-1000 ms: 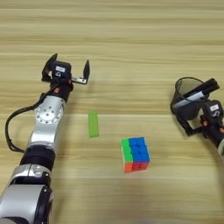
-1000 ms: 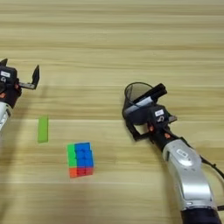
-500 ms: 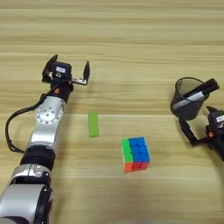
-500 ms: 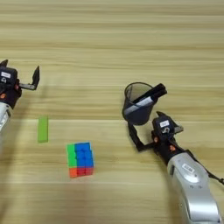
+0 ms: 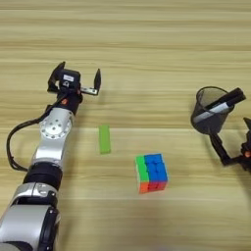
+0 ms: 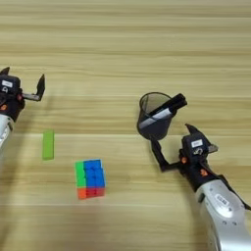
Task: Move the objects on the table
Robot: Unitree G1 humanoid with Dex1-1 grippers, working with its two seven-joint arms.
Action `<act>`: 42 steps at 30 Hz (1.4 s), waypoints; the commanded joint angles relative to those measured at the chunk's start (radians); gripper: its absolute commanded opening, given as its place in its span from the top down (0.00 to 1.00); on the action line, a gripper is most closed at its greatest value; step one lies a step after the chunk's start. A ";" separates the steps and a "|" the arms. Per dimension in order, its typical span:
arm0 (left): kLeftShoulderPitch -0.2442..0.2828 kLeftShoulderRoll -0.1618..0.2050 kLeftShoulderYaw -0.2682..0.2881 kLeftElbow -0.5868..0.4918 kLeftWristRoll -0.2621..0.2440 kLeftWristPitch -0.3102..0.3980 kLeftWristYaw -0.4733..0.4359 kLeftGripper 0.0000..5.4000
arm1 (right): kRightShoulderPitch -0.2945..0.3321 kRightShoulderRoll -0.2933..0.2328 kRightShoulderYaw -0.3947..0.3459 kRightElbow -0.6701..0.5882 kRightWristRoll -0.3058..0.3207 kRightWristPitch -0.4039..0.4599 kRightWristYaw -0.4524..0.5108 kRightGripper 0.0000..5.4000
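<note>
The black mesh pen cup [image 6: 153, 121] stands upright on the table at the right, with a black-and-silver marker [image 6: 162, 111] leaning out of it. My right gripper [image 6: 171, 137] is open just in front of the cup, its fingers apart and off it. The multicoloured puzzle cube [image 5: 152, 172] sits near the middle front. To the cube's upper left lies the flat green block [image 5: 104, 138]. My left gripper [image 5: 78, 69] is open and empty at the upper left, beyond the green block.
The light wood-grain table [image 5: 147, 44] fills the view. My left arm [image 5: 51, 142] runs along the left side from the near edge, with a black cable looping beside it.
My right gripper has drawn back from the pen cup toward me, leaving the cup standing. The left arm, cube and green block have not moved.
</note>
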 commanded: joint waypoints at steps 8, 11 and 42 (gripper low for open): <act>-0.028 -0.002 -0.004 0.033 0.009 -0.020 0.000 0.00 | -0.111 0.001 -0.057 -0.116 0.050 -0.086 -0.033 0.01; -0.029 -0.002 -0.004 0.036 0.009 -0.023 0.001 0.00 | -0.159 -0.009 -0.071 -0.100 0.052 -0.072 -0.045 0.03; -0.014 0.010 0.003 0.027 0.003 -0.032 -0.009 0.00 | -0.544 -0.059 -0.194 0.567 -0.031 -0.279 -0.211 0.00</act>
